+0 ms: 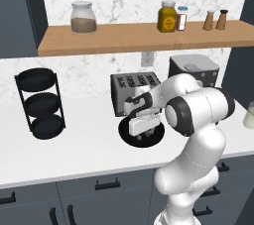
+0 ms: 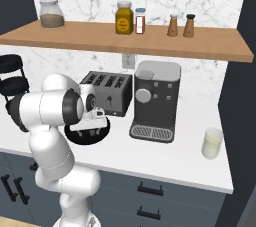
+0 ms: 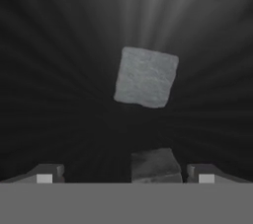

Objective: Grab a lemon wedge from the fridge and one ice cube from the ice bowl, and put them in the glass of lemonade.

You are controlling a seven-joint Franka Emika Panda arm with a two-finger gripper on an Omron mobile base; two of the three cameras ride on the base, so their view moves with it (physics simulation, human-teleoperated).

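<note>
I have the gripper [image 3: 125, 173] down over the black ice bowl [image 1: 158, 135], which sits on the white counter [image 1: 89, 144] just in front of the toaster [image 1: 130, 86], a little below the centre of the left base view. In the right base view the same bowl [image 2: 87, 136] lies at centre left, beside the coffee machine [image 2: 155, 101].

From the hand view, I look straight into the dark inside of the bowl [image 3: 59, 70]. One grey ice cube [image 3: 146, 77] lies just above the centre of that frame, tilted a little, well clear of both fingertips [image 3: 45, 172]. A second ice cube [image 3: 154, 165] sits at the bottom centre, between the two tips and nearer the one on the frame's right; I cannot tell whether it touches it. The fingers stand wide apart, at about their fullest spread, and hold nothing.

The glass of lemonade [image 2: 212, 143] stands on the counter at the right of the right base view, well apart from the bowl; in the left base view it [image 1: 249, 115] shows at the right edge, cut off by the frame. On the wooden shelf [image 2: 125, 41] across the upper part I see a lidded jar [image 2: 51, 13] at the left, an amber jar [image 2: 124, 18] near the middle, and two shakers [image 2: 181, 25] further right. A black tiered rack [image 1: 40, 102] stands at the left of the left base view.
</note>
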